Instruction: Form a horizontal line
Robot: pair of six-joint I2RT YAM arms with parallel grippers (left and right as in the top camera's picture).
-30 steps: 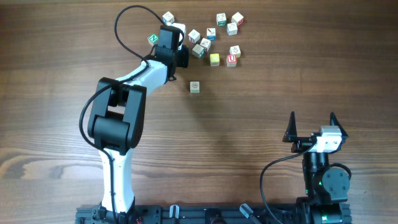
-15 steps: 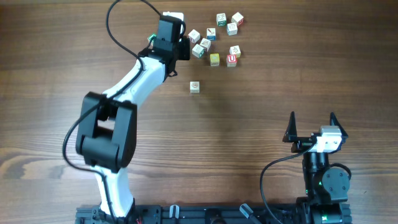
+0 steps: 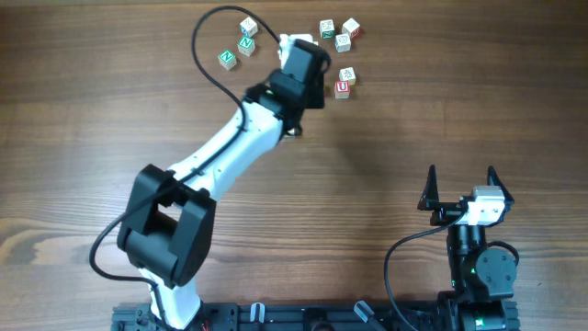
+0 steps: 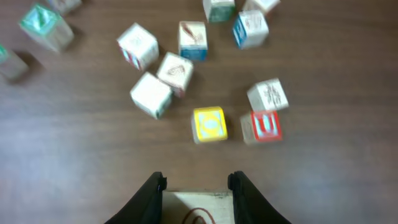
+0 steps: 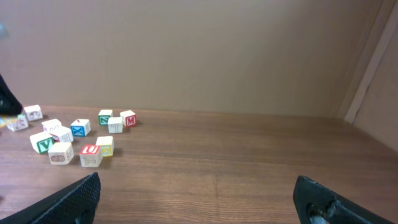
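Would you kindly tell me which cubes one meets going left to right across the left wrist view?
In order: green-faced cube, plain white cube, yellow cube, red U cube. Omitted: the pale cube between the left gripper's fingers, apart from the yellow one.

Table: brown wood grain, boards running 9 to 3 o'clock in the overhead view.

Loose lettered cubes are logged toward the 12 o'clock edge:
- Green N cube, lying tilted.
- Second green-lettered cube, recorded near the N cube at its 1 o'clock, not touching.
- Green-faced cube, noted further toward 3 o'clock.
- Red-lettered cube, at 3 o'clock of that cube, a gap between.
- Red U cube, found at 6 o'clock of this pair, apart.
- Blue-faced cube, seen in the left wrist view at 12 o'clock of the red U cube; letter unreadable.

Plain tan wall: noted behind the table in the right wrist view.
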